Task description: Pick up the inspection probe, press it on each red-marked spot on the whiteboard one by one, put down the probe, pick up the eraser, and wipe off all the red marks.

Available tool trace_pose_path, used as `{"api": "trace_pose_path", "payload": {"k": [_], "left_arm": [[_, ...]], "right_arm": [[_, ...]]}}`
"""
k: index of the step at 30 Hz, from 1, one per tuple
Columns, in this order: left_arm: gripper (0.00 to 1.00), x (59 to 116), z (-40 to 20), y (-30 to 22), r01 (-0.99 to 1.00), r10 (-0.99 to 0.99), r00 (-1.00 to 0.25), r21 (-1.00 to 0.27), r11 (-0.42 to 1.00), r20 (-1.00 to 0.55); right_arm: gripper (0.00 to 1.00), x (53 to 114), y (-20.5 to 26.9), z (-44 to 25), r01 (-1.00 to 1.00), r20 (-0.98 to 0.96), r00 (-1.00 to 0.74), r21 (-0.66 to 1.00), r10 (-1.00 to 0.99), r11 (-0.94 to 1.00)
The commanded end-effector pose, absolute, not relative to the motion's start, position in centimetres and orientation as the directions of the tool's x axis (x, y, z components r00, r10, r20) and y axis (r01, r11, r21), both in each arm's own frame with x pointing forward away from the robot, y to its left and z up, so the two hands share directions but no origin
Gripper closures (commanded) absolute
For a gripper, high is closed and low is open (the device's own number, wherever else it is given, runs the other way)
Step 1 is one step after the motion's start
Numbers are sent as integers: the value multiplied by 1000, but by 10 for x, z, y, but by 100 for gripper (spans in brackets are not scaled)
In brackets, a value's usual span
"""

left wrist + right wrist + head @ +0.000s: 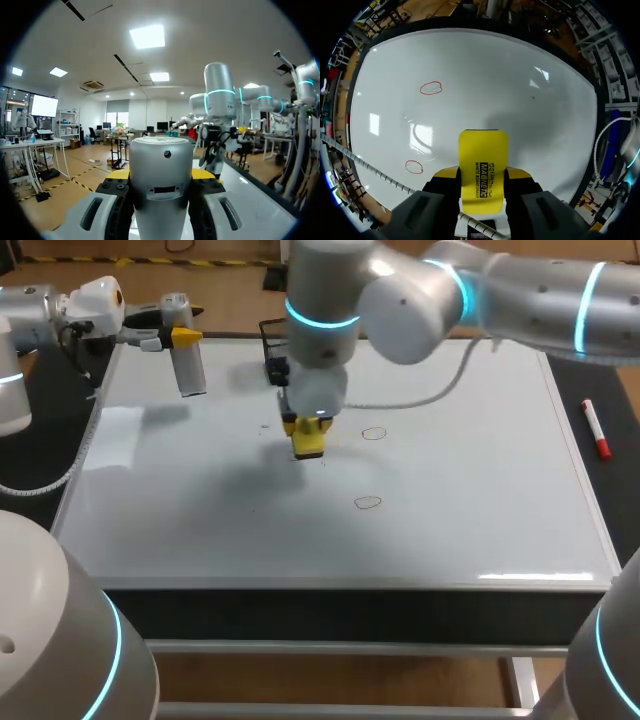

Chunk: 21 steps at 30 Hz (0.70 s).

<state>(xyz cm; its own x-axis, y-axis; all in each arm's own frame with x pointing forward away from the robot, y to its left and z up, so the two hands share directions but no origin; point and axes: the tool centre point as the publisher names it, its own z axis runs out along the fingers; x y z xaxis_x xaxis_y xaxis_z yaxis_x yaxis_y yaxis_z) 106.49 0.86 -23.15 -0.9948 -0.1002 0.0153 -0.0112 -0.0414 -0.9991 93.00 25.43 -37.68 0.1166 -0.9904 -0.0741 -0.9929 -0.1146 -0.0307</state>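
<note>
My left gripper [180, 337] is shut on the grey cylindrical probe [188, 365] and holds it in the air over the whiteboard's far left corner. In the left wrist view the probe [161, 182] fills the gap between the yellow-tipped fingers [120, 174]. Over the middle of the whiteboard [460, 500], my right gripper [308, 432] is shut on the yellow eraser [309, 442] and points down. The eraser [483, 162] sits low over the board; contact cannot be told. Two red rings are drawn to its right, one [373, 433] farther back, one [368, 503] nearer the front; both [431, 88] [414, 166] show in the right wrist view.
A red marker [596, 430] lies on the black strip right of the board. A small black holder [270, 348] stands at the board's far edge behind the right arm. A white cable [420, 398] runs across the board's back part.
</note>
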Motion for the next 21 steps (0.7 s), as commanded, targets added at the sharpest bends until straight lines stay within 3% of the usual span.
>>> {"api": "trace_pose_path", "payload": {"k": [1, 21], "left_arm": [[100, 1064, -230, 8, -11, -102, -995, -999, -40, 15], [100, 1064, -230, 8, -11, -102, -995, -999, -40, 15]], "right_arm": [[100, 935, 281, -389, -997, -4, 74, -28, -997, -74], [100, 934, 288, -420, -996, 12, 90, -5, -996, -90]]}}
